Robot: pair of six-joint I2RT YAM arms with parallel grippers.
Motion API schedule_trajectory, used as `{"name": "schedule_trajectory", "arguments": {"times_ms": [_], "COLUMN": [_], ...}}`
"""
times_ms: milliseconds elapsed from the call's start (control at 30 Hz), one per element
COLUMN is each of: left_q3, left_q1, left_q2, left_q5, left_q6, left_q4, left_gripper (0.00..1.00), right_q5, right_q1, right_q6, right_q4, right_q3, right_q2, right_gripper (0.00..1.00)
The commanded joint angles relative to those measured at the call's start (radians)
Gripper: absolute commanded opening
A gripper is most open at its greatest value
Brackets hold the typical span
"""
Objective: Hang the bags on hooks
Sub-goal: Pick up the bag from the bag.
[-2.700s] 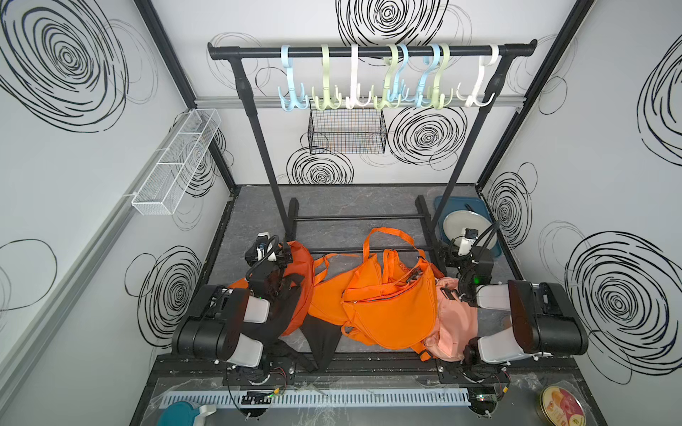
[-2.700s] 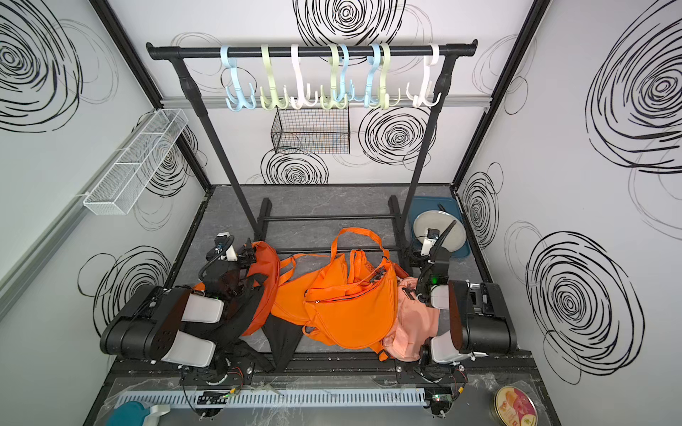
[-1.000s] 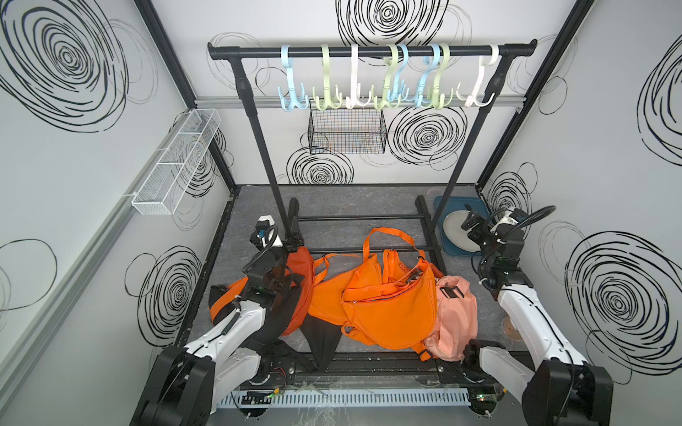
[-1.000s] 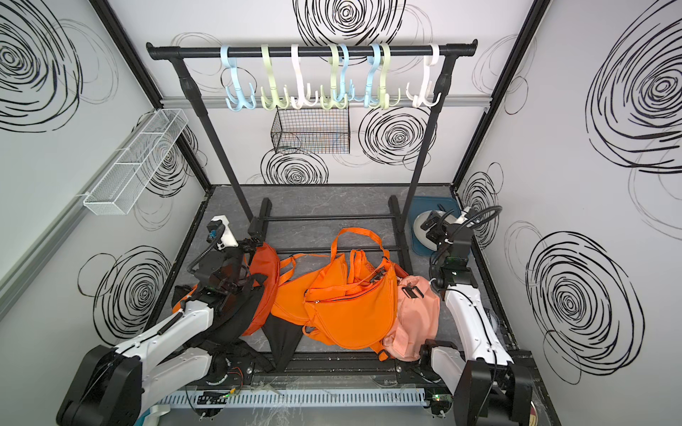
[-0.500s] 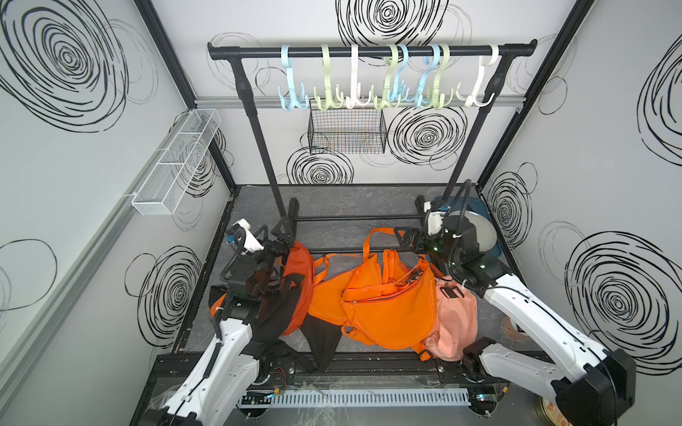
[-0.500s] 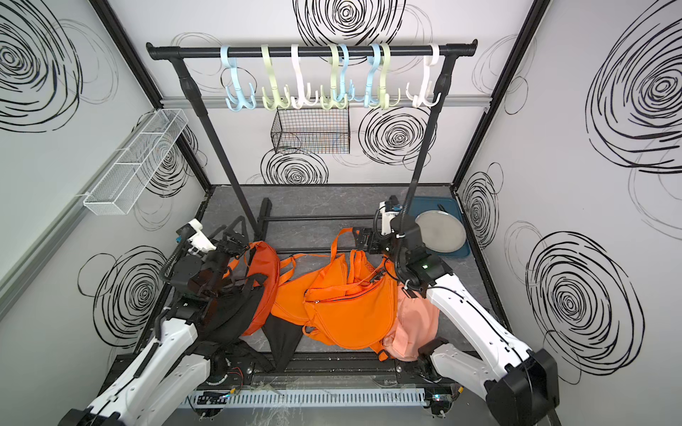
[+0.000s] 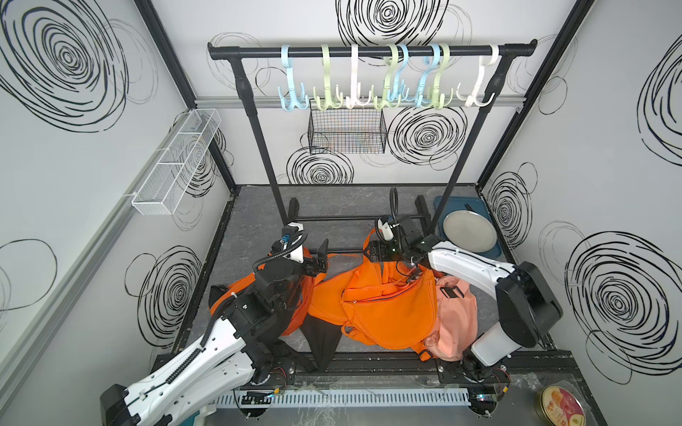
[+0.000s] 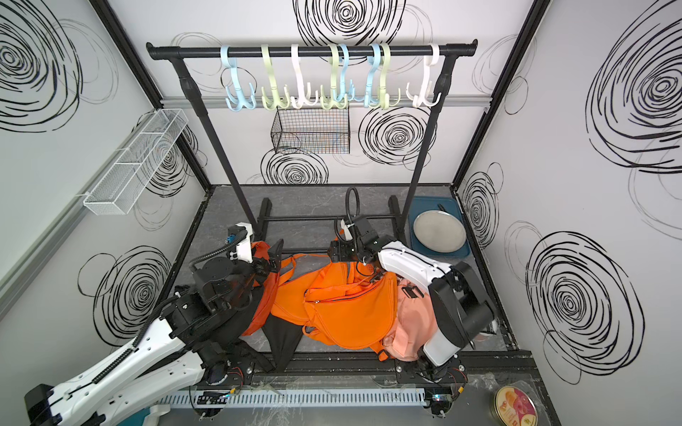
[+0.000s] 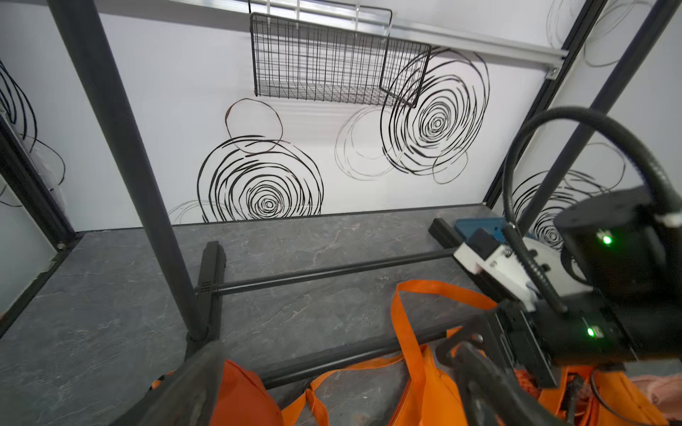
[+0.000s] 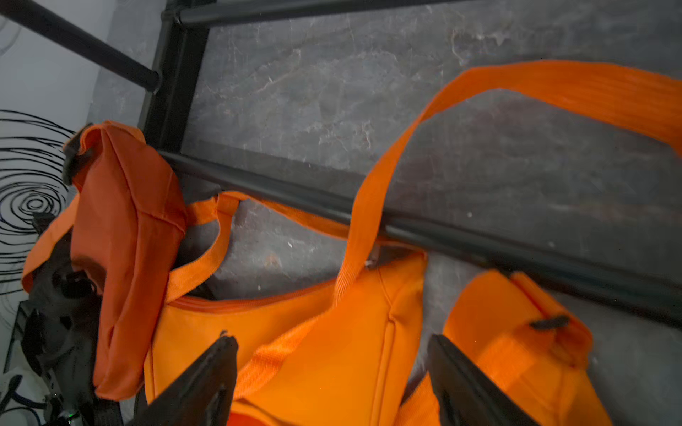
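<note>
A white wire tray [image 7: 173, 166] is fixed to the left wall. The left pincer [image 9: 332, 354] is held low over the grey surface [image 7: 254, 214], near the foot of the left upright of the black rack [image 7: 369, 51]. Its fingers [image 9: 192, 383] are spread wide and nothing is gripped. Under that arm a darker orange bag [image 7: 300, 313] is bunched up, with black cloth [image 7: 321, 339] beside it.

In the middle, the bright orange bag [image 7: 391, 313] is laid on the surface in front of the rack's lower bars, and its strap [image 10: 516, 79] is passed over the nearer bar. The right pincer [image 10: 331, 341] is lowered over the far end of this bag. In the right wrist view its two fingers [image 10: 461, 380] are seen apart, with the strap's root and the bag's top edge between them, and nothing is pinched. A pink bag [image 7: 457, 313] is pressed against the orange one's right side.

Overhead, pastel hooks [image 7: 391, 85] are strung along the rack's top rail, and a black wire basket [image 7: 347, 129] is mounted on the back wall. Further right, a round plate [image 7: 468, 232] is set on a blue tray [image 7: 448, 204]. A tin [image 7: 559, 405] is seen at the near right corner.
</note>
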Motion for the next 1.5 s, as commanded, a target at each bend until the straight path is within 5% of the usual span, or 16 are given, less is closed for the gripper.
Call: {"name": "schedule_trajectory", "arguments": {"times_ms": [0,533,667,900,1100,1333,1467], "left_q3": [-0.011,-0.006,-0.003,0.005,0.043,0.108,0.152], "left_q1": [-0.008,-0.048,-0.052,-0.091,-0.186,-0.522,-0.582], "left_q2": [-0.017,0.018,0.033,0.053,0.08,0.208,0.325], "left_q5": [-0.03,0.009,0.028,0.037,0.022,-0.321,-0.43], "left_q6": [0.056,0.075,0.073,0.093,0.086,0.242,0.282], "left_q4": [0.01,0.001,-0.002,-0.014,-0.019,0.107,0.176], "left_gripper": [0.99,0.99,0.99,0.99,0.99,0.99,0.99], "right_q5": [-0.066,0.008,0.003,0.071,0.134,0.365,0.429], "right_q1": [-0.055,-0.099,-0.105,-0.079,-0.034,0.095,0.138], "right_q6": [0.106,0.228,0.23,0.184,0.184,0.148,0.142], "right_q4": [0.068,0.229,0.257,0.301,0.284,0.239,0.208], "right_q3": [0.079,0.213,0.229,0.158,0.073,-0.012,-0.033], "right_q2": [0.093,0.359,0.382,0.217,0.013,-0.287,-0.417], "right_gripper": [0.75,0.53,0.37,0.0,0.0,0.0,0.0]}}
